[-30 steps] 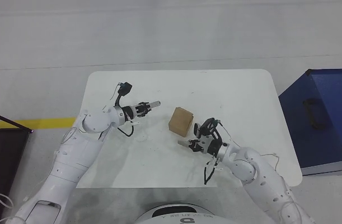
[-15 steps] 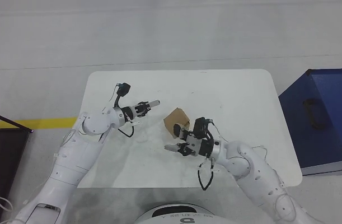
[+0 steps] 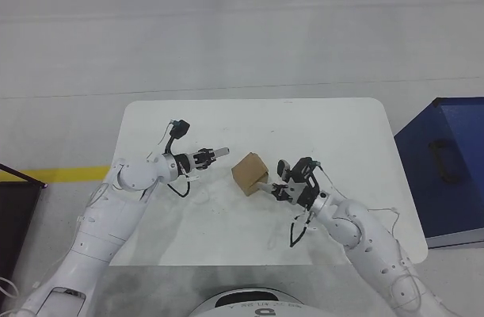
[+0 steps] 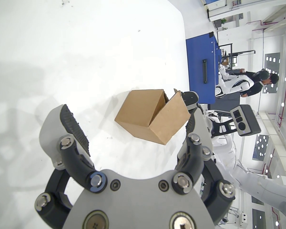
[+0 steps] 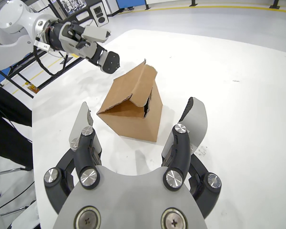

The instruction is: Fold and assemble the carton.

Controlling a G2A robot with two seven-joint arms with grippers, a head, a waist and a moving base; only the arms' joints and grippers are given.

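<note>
A small brown carton (image 3: 249, 173) lies on its side in the middle of the white table (image 3: 337, 135). Its end flaps are only partly folded in, leaving a gap in the carton (image 5: 133, 106) on the side facing my right gripper (image 5: 138, 104). That right gripper (image 3: 272, 189) stands open just short of that end, holding nothing. On the opposite side, my left gripper (image 3: 219, 151) is also open and empty, a short way from the carton (image 4: 147, 117). The left gripper (image 4: 127, 102) points at a closed face, and the left gripper (image 5: 109, 61) appears beyond the carton.
A blue bin (image 3: 455, 170) stands off the table's right edge. A black frame (image 3: 4, 206) sits on the floor at the left. Bare tabletop surrounds the carton on all sides.
The right gripper swung left along the near side, then came back right and up to the carton's open end. The carton turned slightly and shifted left. The left gripper edged toward it.
</note>
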